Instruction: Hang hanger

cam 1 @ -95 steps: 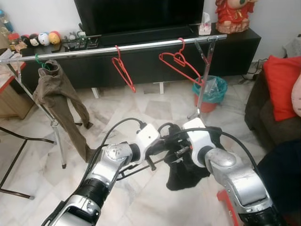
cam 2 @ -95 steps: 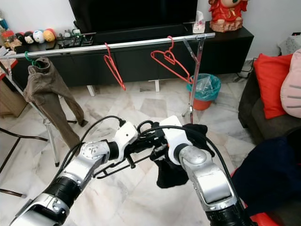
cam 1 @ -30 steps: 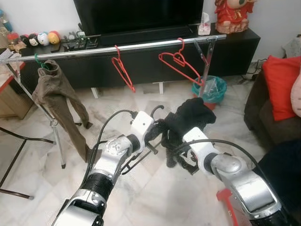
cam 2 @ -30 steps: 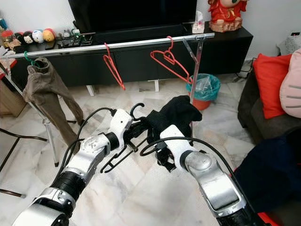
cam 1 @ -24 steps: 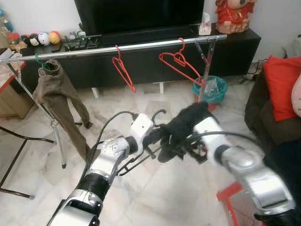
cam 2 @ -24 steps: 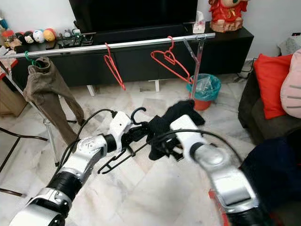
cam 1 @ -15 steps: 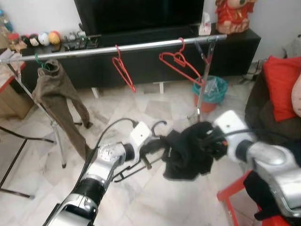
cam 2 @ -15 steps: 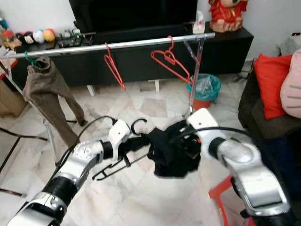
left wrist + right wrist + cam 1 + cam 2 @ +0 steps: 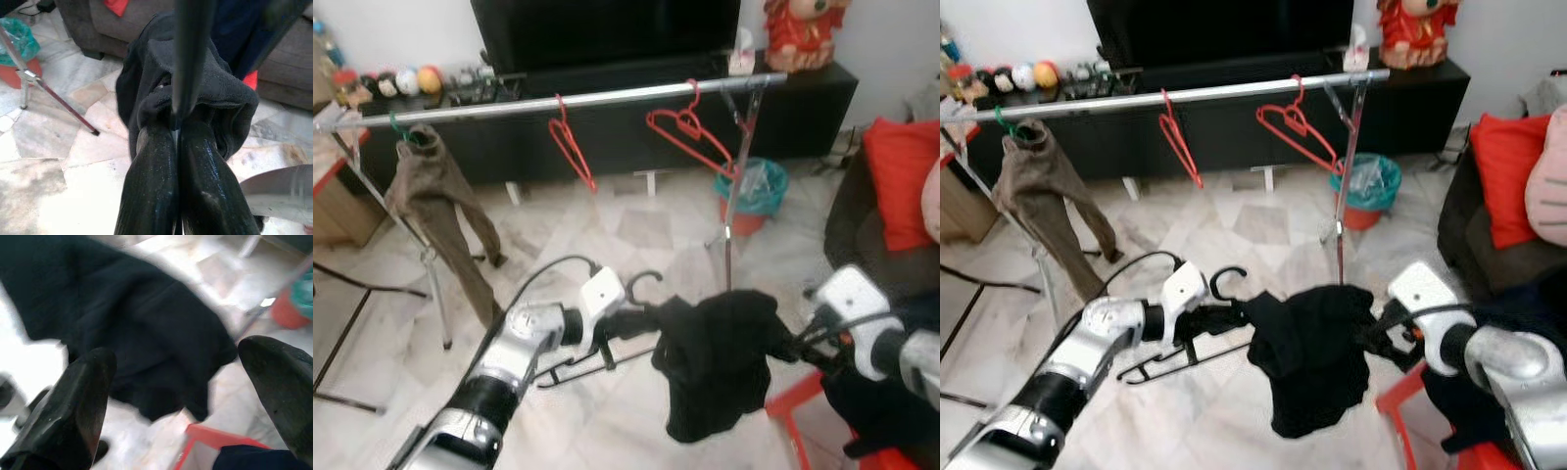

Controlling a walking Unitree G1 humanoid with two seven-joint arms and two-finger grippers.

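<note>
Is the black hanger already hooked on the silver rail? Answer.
No: the black hanger, draped with a black garment, is in the left gripper, below the silver rail.

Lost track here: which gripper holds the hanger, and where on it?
The left gripper pinches the black hanger by its neck under the hook. The right gripper is open, holding nothing.

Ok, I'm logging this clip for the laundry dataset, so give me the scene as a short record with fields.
left gripper: shut on the black plastic hanger, below the rail
right gripper: open, beside the garment
black fabric garment: draped on the hanger, hanging down
silver metal clothes rail: holds two red wire hangers and brown trousers
task state: hanger not yet on the rail
</note>
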